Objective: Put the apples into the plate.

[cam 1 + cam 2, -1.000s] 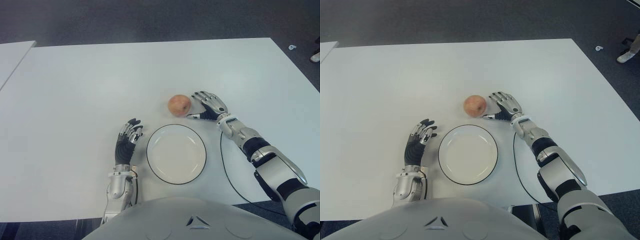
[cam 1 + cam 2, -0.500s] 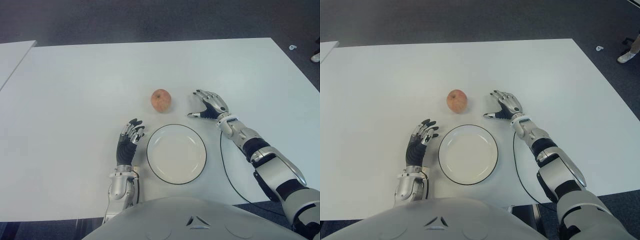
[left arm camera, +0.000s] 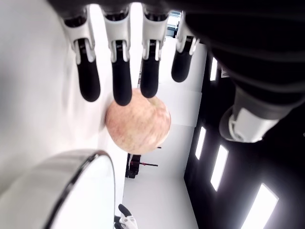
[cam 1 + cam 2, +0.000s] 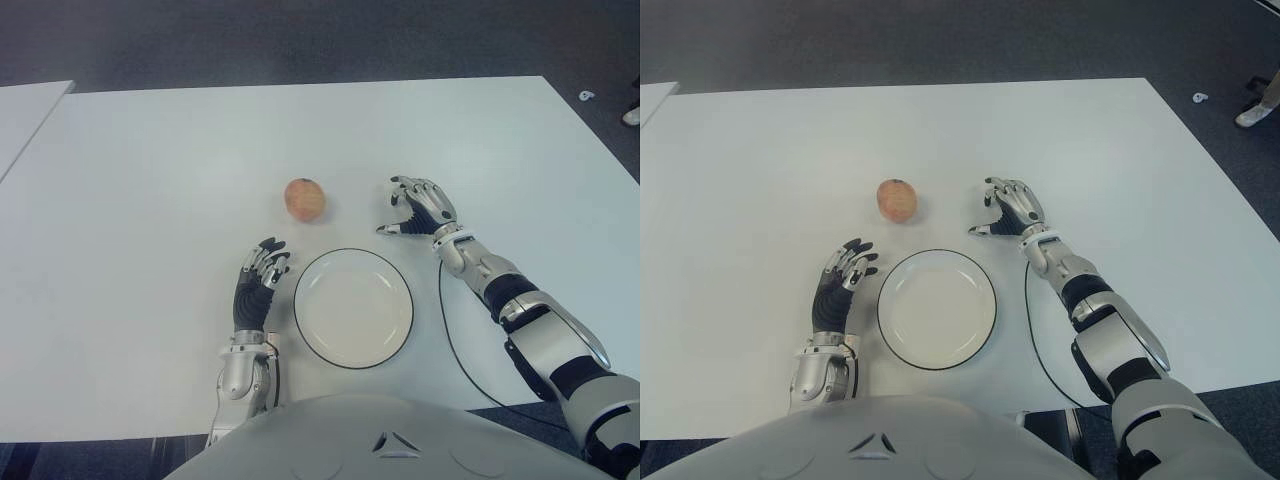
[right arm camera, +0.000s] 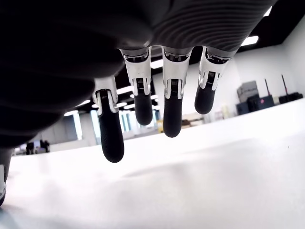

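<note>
- One apple lies alone on the white table, beyond the plate and a little toward the robot's left, well apart from the plate's rim and touched by neither hand.
- The plate, white with a thin dark rim, sits near the table's front edge between the two arms and holds nothing.
- The left robot hand shows just beside the plate on its left, fingers extended and loosely spread, gripping nothing; the apple is beyond its fingertips, with bare table between them in the eye views.
- In the left wrist view the fingers hang straight and apart, and the apple appears past their tips; two fingertips overlap its outline, so from that angle alone contact cannot be judged.
- Only a curved slice of the plate shows in the left wrist view; the rest is cut off by the picture's edge.
- The right robot hand is beyond the plate's right side, to the right of the apple and well clear of it, fingers slightly bent and spread, holding nothing.
- In the right wrist view the fingers hang apart over bare table; the palm fills the top and upper left of the frame as a dark blur and hides whatever lies behind it.
- A dark cable runs along the table beside the right forearm.
- Whether either hand touches the table cannot be told.
</note>
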Robot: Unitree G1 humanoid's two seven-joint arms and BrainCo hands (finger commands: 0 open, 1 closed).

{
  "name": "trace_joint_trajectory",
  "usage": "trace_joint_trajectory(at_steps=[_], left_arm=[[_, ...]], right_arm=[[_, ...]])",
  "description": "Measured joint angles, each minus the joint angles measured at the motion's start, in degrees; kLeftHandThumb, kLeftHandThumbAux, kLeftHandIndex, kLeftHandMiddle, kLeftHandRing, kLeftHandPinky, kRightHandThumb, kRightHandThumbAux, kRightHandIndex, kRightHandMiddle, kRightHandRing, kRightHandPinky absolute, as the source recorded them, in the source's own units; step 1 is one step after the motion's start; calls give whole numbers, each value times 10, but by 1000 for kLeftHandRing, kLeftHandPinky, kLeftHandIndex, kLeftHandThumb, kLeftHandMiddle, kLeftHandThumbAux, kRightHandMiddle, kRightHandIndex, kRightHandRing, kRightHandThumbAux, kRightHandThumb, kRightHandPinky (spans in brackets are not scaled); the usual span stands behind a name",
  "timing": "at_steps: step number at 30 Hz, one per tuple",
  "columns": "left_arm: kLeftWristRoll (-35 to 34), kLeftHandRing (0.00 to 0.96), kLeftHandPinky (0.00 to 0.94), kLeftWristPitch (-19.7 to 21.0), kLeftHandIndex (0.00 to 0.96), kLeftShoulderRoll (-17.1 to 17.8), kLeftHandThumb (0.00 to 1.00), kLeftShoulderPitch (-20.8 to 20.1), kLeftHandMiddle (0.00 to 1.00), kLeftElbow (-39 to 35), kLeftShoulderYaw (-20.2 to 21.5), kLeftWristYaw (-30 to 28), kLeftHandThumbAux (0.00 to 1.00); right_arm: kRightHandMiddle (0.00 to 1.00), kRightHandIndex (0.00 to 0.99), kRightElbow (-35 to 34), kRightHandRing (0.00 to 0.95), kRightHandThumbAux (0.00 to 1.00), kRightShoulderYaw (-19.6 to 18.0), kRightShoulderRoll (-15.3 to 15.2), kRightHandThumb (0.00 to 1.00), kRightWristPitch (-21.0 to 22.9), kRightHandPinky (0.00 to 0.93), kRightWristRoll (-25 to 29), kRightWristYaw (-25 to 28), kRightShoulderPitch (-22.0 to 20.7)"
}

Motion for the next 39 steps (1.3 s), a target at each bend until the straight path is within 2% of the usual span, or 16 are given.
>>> trace_joint_trajectory(at_steps=[16, 22, 32, 37, 39], left_arm=[[-11, 322, 360, -12, 225, 0, 405, -1, 262, 13, 0, 0, 537], [-12, 322, 359, -15, 229, 0, 414, -3, 268, 16, 1, 0, 542], [-11, 312, 350, -15, 222, 1, 398, -3, 266, 16, 1, 0, 544], [-11, 312, 353, -16, 228, 1, 402, -4, 267, 17, 1, 0, 547], [-11, 315, 356, -16, 231, 1, 406, -4, 268, 17, 1, 0, 550]], right_arm=[[832, 441, 7, 818, 707, 9, 0, 748, 2, 794, -8, -6, -8], [827, 441, 8, 810, 707, 9, 0, 749, -2, 757, -8, -5, -9], [823, 441, 10, 810, 708, 8, -1, 749, -4, 780, -5, 0, -10], [777, 441, 10, 762, 706, 4, -1, 746, -13, 695, 1, -1, -10], [624, 414, 11, 641, 689, 1, 0, 803, -21, 579, 5, -1, -10]])
